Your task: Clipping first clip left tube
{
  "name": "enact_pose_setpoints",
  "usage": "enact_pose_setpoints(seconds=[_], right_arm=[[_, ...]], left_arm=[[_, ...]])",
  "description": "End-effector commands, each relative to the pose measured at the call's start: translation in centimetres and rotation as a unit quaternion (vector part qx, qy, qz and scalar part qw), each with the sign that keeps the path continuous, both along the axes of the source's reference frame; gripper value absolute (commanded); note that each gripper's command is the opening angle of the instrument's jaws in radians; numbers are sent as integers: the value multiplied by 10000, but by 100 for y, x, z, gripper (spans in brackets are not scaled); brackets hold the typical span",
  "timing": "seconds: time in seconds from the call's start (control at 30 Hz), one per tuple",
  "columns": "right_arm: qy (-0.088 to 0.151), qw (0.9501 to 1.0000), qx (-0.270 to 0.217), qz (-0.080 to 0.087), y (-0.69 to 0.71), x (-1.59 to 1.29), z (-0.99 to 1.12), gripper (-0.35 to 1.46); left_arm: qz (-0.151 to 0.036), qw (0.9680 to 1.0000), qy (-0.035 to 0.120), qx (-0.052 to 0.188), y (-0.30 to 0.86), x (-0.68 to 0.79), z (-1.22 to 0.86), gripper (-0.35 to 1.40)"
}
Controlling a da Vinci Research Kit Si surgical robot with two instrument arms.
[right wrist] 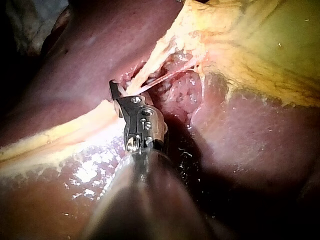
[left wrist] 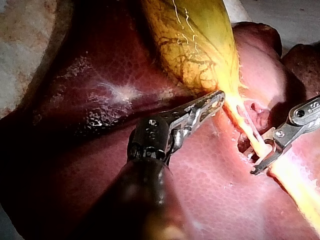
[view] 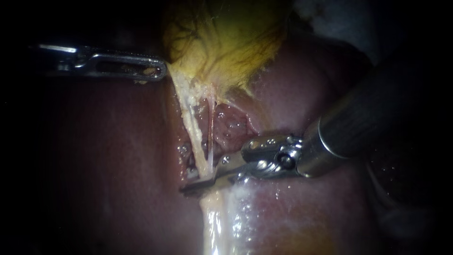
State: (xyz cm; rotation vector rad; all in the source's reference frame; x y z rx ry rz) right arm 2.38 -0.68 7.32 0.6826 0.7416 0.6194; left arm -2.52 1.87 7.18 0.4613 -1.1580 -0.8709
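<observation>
**A:** Start at the jaws of the right instrument (view: 196, 184). How do they stand?

**B:** Parted. The left wrist view shows a gap between them, and the left tube (view: 191, 125) runs through that gap. In the endoscope view the nearer jaw lies across the tube's lower end, about seven o'clock from centre, with its tip pointing toward eight.

**A:** And the tube itself?

**B:** It is pale and taut. It runs from eleven o'clock, at the narrow end of the gallbladder (view: 222, 42), down to the jaws. A thinner tube (view: 211, 137), reddish, lies just beside it on its three o'clock side.

**A:** What about the jaws of the left instrument (view: 158, 71)?

**B:** They are clamped on the gallbladder's narrow end, at ten o'clock. Both jaws lie together on the pale tissue there.

**A:** Now go outward.

**B:** The right instrument's metal wrist sits at four o'clock, and its dark shaft leaves toward two. The left instrument's shaft leaves toward nine. The yellow gallbladder fills twelve o'clock. The liver (view: 108, 156) lies around and beneath everything. A pale band (view: 222, 222) of tissue runs from under the right jaws to six o'clock.
</observation>
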Motion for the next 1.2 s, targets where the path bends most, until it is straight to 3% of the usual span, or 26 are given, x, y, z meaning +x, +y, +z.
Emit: enact_pose_setpoints(seconds=[0.03,0.27,0.4,0.77,1.2], right_arm=[[0,10000,1,2,0,0,0,9],[131,9996,-219,-145,4,-1,3,45],[322,9991,-259,-92,9,-1,7,60],[450,9986,-265,-40,20,-20,13,60],[922,9955,-194,119,44,-56,9,60]], left_arm=[[-1,10000,-1,2,0,0,0,-35],[0,10000,-1,2,0,0,0,-35],[1,10000,-2,2,0,1,0,-35],[3,10000,-4,3,0,2,-1,-35],[6,10000,-5,4,0,3,-1,-35]])
